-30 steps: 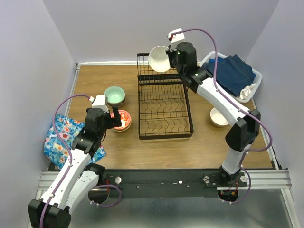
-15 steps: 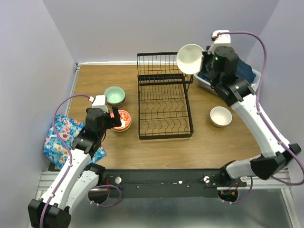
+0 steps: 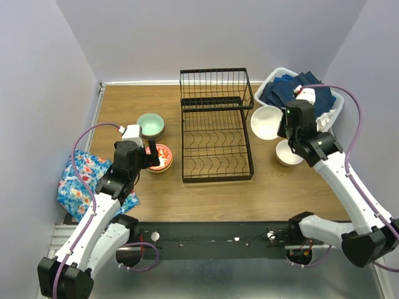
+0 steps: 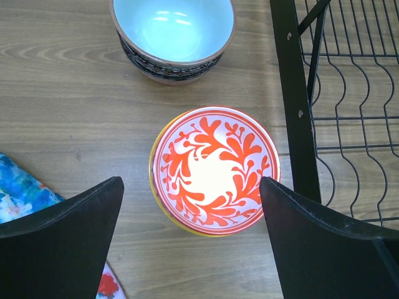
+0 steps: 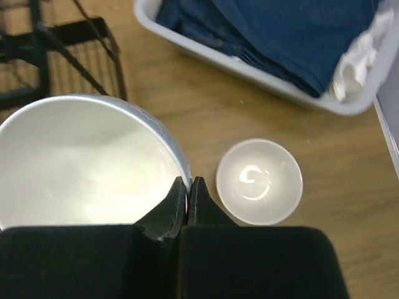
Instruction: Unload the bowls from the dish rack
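The black wire dish rack stands mid-table with no bowls showing in it. My right gripper is shut on the rim of a plain white bowl, held right of the rack; the wrist view shows the pinch on that bowl. A smaller pale bowl rests on the table beside it. My left gripper hangs open over a red-patterned bowl nested in a yellow-rimmed one, touching neither. A mint-green bowl sits just beyond.
A white plastic basket of blue cloths stands at the back right, close behind the held bowl. A floral cloth lies at the left table edge. The rack's frame runs right of the left gripper.
My right arm has carried the white bowl from above the rack's raised shelf rightward and down, to beside the small pale bowl. The left arm has stayed still.
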Controlling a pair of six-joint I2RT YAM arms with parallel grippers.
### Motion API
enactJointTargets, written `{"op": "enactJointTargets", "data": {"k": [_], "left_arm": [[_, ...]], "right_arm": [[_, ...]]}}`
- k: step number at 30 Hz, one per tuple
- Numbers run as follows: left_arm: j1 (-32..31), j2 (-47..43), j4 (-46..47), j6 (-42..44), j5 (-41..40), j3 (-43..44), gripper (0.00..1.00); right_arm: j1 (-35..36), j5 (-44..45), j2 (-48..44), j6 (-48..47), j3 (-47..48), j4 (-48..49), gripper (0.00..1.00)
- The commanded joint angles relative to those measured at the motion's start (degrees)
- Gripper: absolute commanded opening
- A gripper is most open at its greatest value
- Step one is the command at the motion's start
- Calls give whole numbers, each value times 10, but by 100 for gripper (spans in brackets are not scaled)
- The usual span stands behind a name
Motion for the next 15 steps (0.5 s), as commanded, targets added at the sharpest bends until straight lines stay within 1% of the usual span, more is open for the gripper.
{"op": "enactJointTargets", "data": {"k": [1, 3, 4, 6, 7, 8, 10, 11, 13, 15], "left_arm": [[3, 2, 9, 1, -5, 0, 99], [2, 2, 10, 1, -5, 0, 99], [2, 1, 9, 1, -5, 1, 99], [2, 1, 9, 1, -6, 1, 99], [2, 0, 9, 2, -6, 0, 99], [2, -1, 10, 1, -6, 0, 99], [2, -2, 9, 1, -6, 0, 99], [2, -3, 11, 1, -5, 0, 99], [2, -4, 10, 1, -5, 0, 99], [2, -6, 10, 2, -5, 0, 99]], "right_arm": [[-55, -10, -48, 55, -58, 14, 1], [-82, -35, -52, 66, -93, 19, 1], [-113, -47, -57, 71, -106, 22, 1], [-146, -85, -61, 80, -142, 36, 1], [-183, -100, -65, 84, -151, 41, 1], [-201, -129, -68, 88, -161, 52, 1], [-248, -156, -69, 96, -188, 62, 1], [-261, -178, -64, 101, -196, 67, 1], [-296, -200, -58, 111, -216, 72, 1], [-315, -220, -51, 119, -231, 88, 1]]}}
